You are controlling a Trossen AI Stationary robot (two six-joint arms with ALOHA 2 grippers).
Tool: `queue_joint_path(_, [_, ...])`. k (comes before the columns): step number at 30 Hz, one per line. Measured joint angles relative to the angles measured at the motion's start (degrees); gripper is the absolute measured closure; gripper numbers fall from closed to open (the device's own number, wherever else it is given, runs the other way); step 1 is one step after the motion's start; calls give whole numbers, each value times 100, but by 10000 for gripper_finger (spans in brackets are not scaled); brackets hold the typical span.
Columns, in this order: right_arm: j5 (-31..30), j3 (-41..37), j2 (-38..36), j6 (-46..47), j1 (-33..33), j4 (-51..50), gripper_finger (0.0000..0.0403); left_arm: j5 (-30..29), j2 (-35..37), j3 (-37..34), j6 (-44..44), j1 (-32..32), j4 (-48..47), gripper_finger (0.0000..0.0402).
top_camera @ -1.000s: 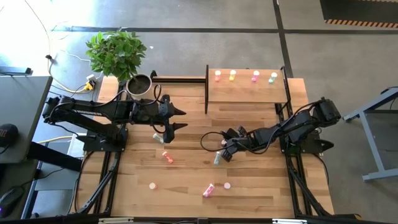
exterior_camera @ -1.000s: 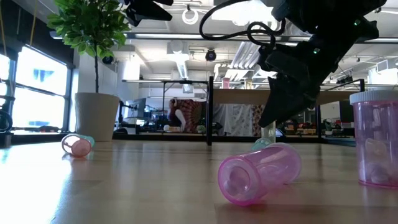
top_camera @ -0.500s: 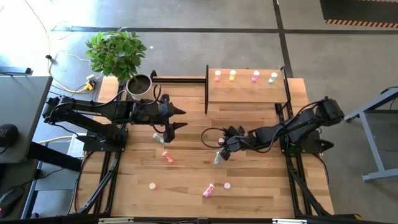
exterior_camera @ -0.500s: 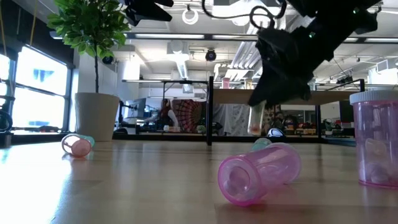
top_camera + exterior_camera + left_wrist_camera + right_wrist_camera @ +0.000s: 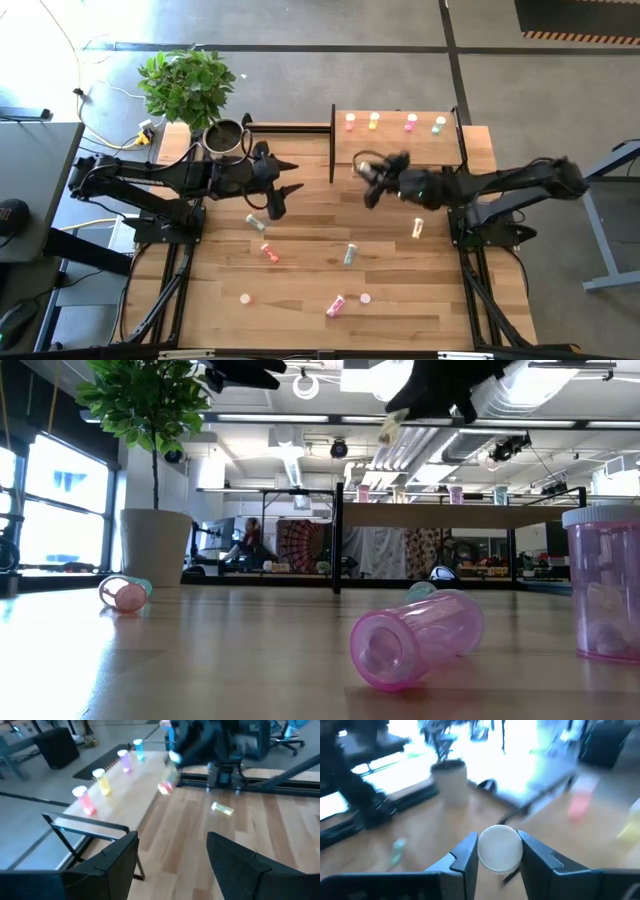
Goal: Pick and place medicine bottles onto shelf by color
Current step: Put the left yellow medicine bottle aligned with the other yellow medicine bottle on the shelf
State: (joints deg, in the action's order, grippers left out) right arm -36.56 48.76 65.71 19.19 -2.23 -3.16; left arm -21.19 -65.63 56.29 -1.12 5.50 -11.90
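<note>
Right gripper (image 5: 366, 187) — lifted from tabletop, now beside shelf (image 5: 400, 150) | clamps white-capped bottle (image 5: 500, 848) — placement pending | left gripper (image 5: 283, 190) wide, idle.

Four upright bottles (image 5: 393, 122) on shelf (image 5: 395, 150)

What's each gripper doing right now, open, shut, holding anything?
Left gripper: open, empty, hovering over the table near the plant pot.
Right gripper: shut on a medicine bottle, raised near the shelf.
</note>
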Motion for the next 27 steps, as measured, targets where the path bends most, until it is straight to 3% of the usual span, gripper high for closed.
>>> queue_joint_path(5, [33,822,-183,-964,828,-788,297,-11,-44,0,72,326,230,174])
queue_joint_path(12, [584,1802,-146,-1176,1759,-2150,297,-7,-101,2,75,796,417,174])
queue_joint_path(20, [1943,1920,125,-870,2772,-2816,297,-7,-242,2,85,1198,843,174])
queue_joint_path(27, [2968,1920,679,-910,3096,-2956,297,-4,-323,2,28,1411,863,174])
